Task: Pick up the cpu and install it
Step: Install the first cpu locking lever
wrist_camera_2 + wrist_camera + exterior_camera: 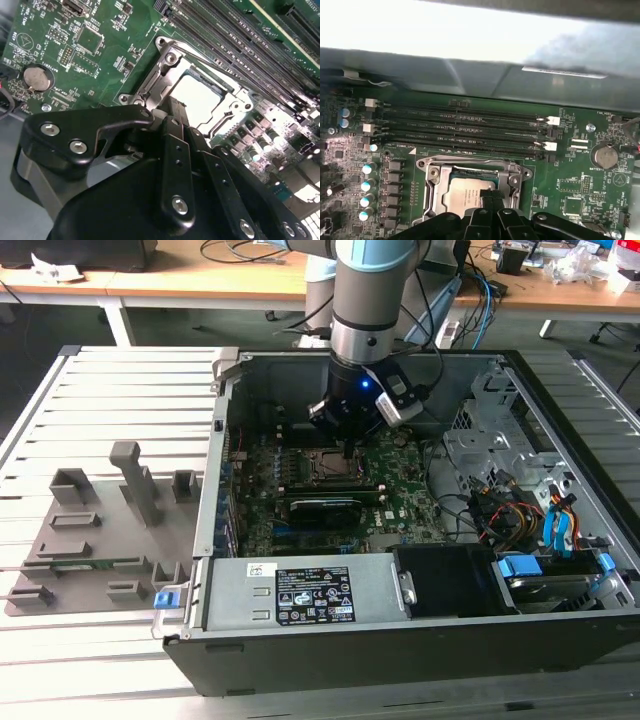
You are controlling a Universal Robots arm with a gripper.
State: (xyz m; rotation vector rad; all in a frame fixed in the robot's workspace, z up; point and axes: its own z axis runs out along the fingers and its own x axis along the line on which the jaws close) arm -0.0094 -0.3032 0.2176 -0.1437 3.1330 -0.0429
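In the exterior view, a grey parts tray (95,540) with moulded holders lies on the slatted table (120,380) at the exterior view's left, just beside an open computer case (400,640). Inside the case, the green motherboard (400,495) lies flat, and the arm (365,300) reaches straight down into the case from above. The gripper (347,450) stands directly over the socket (333,466) near the middle of the board, its tips at or just above the socket frame. At the exterior view's right, the case holds a metal drive cage (495,430), a bundle of coloured cables (520,515) and blue drive latches (520,567). In both wrist views, the cpu (465,192) (200,97) lies flat inside the metal socket frame (432,182), silver-grey top plate facing up, with the empty memory slots (465,132) running alongside the socket and a round coin battery (603,156) well apart from it. The black fingers (492,202) come together to a narrow tip over the edge of the cpu; whether they touch the plate cannot be told. Nothing is seen clamped between them
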